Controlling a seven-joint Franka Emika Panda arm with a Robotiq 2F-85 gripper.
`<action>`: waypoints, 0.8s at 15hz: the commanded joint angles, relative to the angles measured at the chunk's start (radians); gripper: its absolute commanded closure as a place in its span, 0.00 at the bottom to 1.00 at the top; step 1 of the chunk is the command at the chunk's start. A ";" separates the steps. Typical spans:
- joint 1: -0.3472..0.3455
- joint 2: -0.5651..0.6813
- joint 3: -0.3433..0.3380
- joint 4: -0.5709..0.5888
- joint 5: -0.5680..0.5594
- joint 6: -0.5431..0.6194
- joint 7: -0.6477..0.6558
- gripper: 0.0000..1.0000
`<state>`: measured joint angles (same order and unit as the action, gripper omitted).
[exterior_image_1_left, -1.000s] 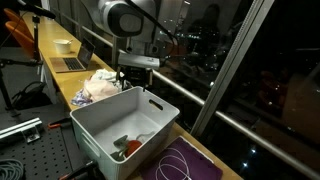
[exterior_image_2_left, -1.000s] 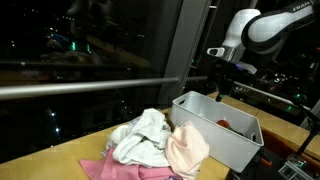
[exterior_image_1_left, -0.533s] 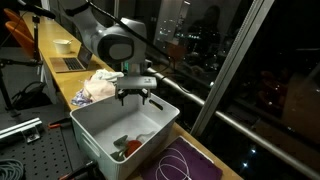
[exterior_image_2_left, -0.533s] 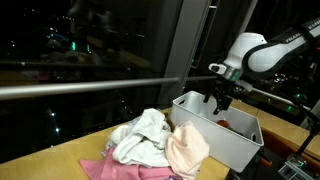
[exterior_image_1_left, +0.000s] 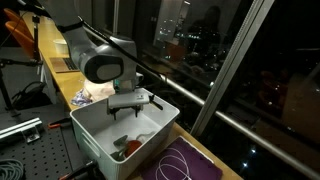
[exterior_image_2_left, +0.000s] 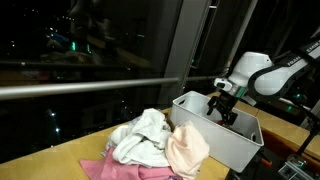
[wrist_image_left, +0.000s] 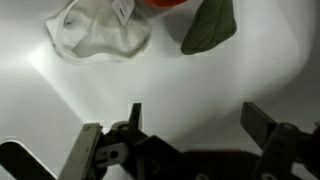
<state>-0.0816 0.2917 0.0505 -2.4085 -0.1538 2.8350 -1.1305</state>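
The gripper (wrist_image_left: 192, 118) is held open, with nothing between its jaws, and is seen high inside the white bin (exterior_image_1_left: 98, 128), above its bare floor. In the wrist view, a crumpled white cloth (wrist_image_left: 100, 35) lies at 11 o'clock from it, a dark green piece (wrist_image_left: 210, 26) at 1 o'clock and an orange thing (wrist_image_left: 165, 3) at 12 o'clock, all apart from the fingertips. The step in hand is judged to be a reach toward these pieces. For a grasp, the gripper would need to be brought over one piece, lowered and closed. The orange thing is cut off by the top edge, so its kind cannot be told. In an exterior view, most of the bin floor is hidden by the near wall. The pile of clothes (exterior_image_2_left: 150, 140) on the counter (exterior_image_2_left: 40, 160), at 9 o'clock of the bin, is dimly lit.
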 joint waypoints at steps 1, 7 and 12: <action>-0.005 0.046 -0.025 -0.027 -0.083 0.085 -0.002 0.00; -0.004 0.119 -0.109 0.011 -0.199 0.128 0.014 0.00; -0.006 0.172 -0.156 0.067 -0.244 0.120 0.021 0.00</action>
<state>-0.0829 0.4229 -0.0881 -2.3896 -0.3573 2.9398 -1.1285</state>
